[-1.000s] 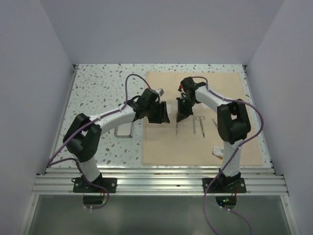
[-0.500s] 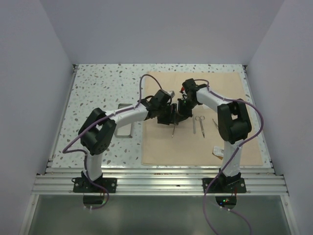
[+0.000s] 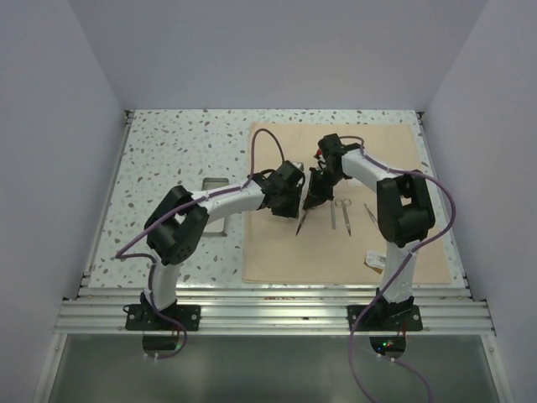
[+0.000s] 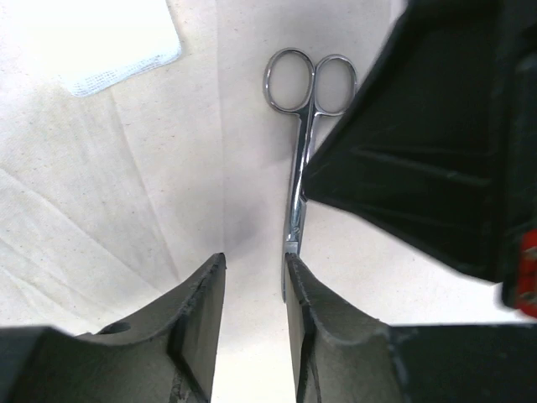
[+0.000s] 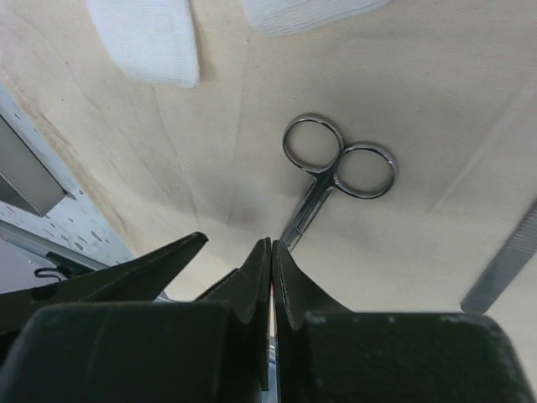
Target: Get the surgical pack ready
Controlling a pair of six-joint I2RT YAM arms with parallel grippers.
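A tan cloth sheet (image 3: 403, 168) covers the right half of the table. Steel scissors (image 3: 300, 222) lie on it, rings pointing away from both wrist cameras (image 4: 304, 126) (image 5: 312, 197). My right gripper (image 3: 312, 204) (image 5: 271, 243) is shut, its tips resting on the scissors' shank. My left gripper (image 3: 294, 204) (image 4: 254, 260) is open, facing it from the left. The blade tip lies against the inner face of its right finger (image 4: 306, 294). White gauze (image 4: 109, 42) (image 5: 143, 38) lies on the cloth beyond. The left arm partly hides the grey metal tray (image 3: 211, 228).
One more ringed instrument, a flat straight one and thin forceps (image 3: 368, 210) lie on the cloth right of the grippers. A small white packet (image 3: 375, 260) sits near the cloth's front right. The speckled tabletop (image 3: 168, 151) lies left of the cloth, and walls close in both sides.
The left arm has moved slightly right and down at the scissors and its jaws have narrowed. The scissors have tilted slightly. The right gripper has stayed shut in place.
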